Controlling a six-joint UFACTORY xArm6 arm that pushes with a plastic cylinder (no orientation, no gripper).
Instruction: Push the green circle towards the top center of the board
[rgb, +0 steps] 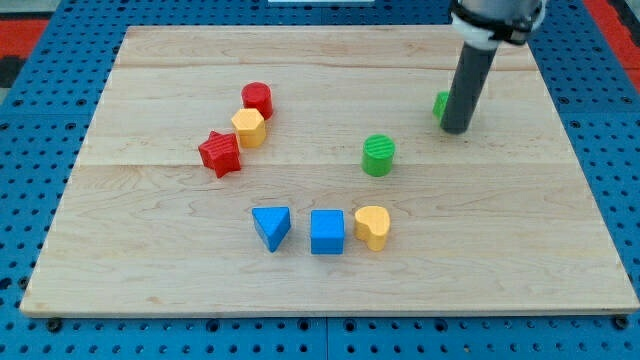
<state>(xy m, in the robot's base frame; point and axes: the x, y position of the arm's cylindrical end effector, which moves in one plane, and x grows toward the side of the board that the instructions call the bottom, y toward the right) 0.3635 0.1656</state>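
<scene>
A wooden board (330, 290) is lying on a blue pegboard surface, and the green circle (378, 156) is sitting a little right of the board's centre, standing free of its neighbours. The rod is reaching down at about two o'clock from that block, its tip (457, 129) resting on the wood well apart from the circle and partly covering a second green block (441, 104), whose shape cannot be made out. The rod carries no jaws, so it is neither opening nor gripping; it is touching nothing that can be confirmed. The circle looks like a small, light, rigid cylinder that should be sliding easily; contact at its six o'clock face, squarely on centre, would be steering it toward twelve o'clock. Open wood is lying above it up to the top edge. The yellow heart (372, 227), blue cube (327, 232) and blue triangle (271, 227) are crowding the six o'clock approach.
</scene>
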